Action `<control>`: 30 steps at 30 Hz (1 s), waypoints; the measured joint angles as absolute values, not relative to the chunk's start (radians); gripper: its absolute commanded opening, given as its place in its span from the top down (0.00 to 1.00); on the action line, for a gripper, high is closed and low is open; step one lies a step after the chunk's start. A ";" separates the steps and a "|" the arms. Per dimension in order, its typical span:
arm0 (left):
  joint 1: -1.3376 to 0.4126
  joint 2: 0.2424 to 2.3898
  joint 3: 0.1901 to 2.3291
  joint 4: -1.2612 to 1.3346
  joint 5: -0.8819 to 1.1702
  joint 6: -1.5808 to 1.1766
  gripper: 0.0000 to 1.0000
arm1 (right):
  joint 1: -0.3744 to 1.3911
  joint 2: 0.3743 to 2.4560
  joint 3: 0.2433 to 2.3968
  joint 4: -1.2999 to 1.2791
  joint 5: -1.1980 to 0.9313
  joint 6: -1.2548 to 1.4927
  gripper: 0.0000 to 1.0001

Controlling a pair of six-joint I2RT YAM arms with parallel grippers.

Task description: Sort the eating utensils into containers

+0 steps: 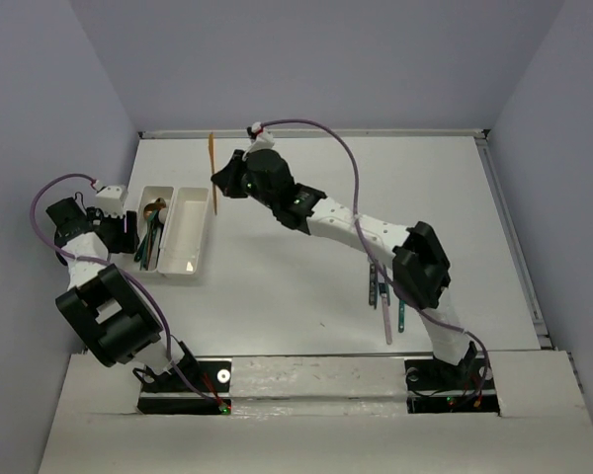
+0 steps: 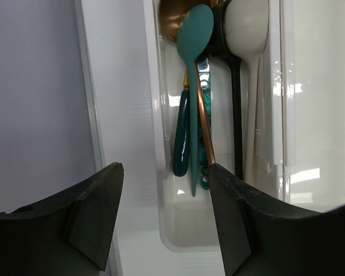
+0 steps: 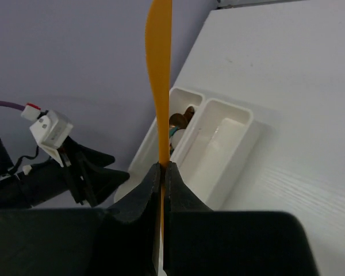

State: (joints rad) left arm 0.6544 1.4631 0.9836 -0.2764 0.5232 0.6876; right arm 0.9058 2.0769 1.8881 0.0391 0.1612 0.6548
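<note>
The right gripper [image 3: 163,168] is pressed together around the middle of a thin gold utensil [image 3: 159,75], which lies roughly level and sticks out on both sides of the fingers. Its broad blade shows, so I can tell that it is a knife. From above, this gripper is near the far end of the two white trays [image 1: 188,267], which lie side by side close to the left edge of the table [image 1: 296,257].

The left tray holds spoons laid along its length: a teal spoon [image 2: 194,34], a beige spoon [image 2: 247,23], a gold-headed one and a black handle between them. The right tray seems to hold nothing so far, so I judge the gold piece is meant for it.

Holding the piece high probably keeps it away from the tray walls while it is carried. To put it in, it must be lowered and lined up with the tray, because the tray is narrow.

The left gripper [image 2: 165,172] has its fingers apart and holds nothing. It hangs beside the left tray's left side, about midway along.

A few other utensils [image 1: 383,296], pink, teal and dark, lie toward the near right of the table, partly hidden under the right arm, so sorting is not finished.
</note>
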 measured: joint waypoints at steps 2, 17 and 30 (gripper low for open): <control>0.654 1.463 0.964 -0.277 0.523 0.692 0.28 | 0.937 2.153 1.948 0.073 0.165 0.699 1.00; 0.654 1.465 0.941 -0.277 0.528 0.706 0.28 | 0.999 2.535 2.196 0.156 0.207 1.035 1.00; 0.654 1.465 0.941 -0.278 0.545 0.705 0.28 | 1.019 2.581 2.228 0.141 0.200 1.149 0.91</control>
